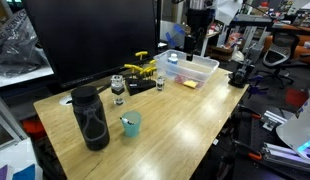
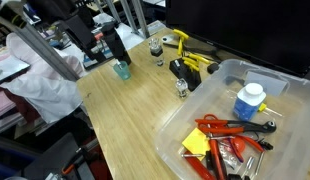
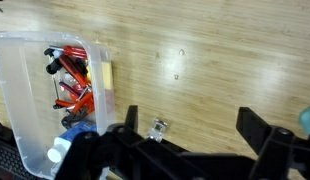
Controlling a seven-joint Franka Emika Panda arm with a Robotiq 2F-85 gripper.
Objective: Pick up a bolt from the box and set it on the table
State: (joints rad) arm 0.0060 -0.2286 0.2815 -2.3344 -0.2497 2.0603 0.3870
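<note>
The box point(image 1: 207, 66) of clear plastic stands at the table's point(image 1: 175, 120) far corner. In an exterior view the box point(image 2: 173, 130) holds red-handled pliers point(image 2: 227, 128), a blue bottle with a white cap point(image 2: 249, 101) and a yellow pad. I cannot pick out a bolt among them. My gripper point(image 1: 200, 40) hangs above the table beside the box. In the wrist view the gripper point(image 3: 192, 125) is open over bare wood, with the box point(image 3: 15, 110) to its left. A small glass jar stands on the table by the left finger; it is not a bolt.
A tall black canister point(image 1: 90, 117) and a teal cup point(image 1: 130, 123) stand near the front. A yellow-and-black tool point(image 1: 143, 72) and two small jars point(image 1: 118, 89) sit mid-table. A dark monitor point(image 1: 95, 35) rises behind. Clutter surrounds the table edges.
</note>
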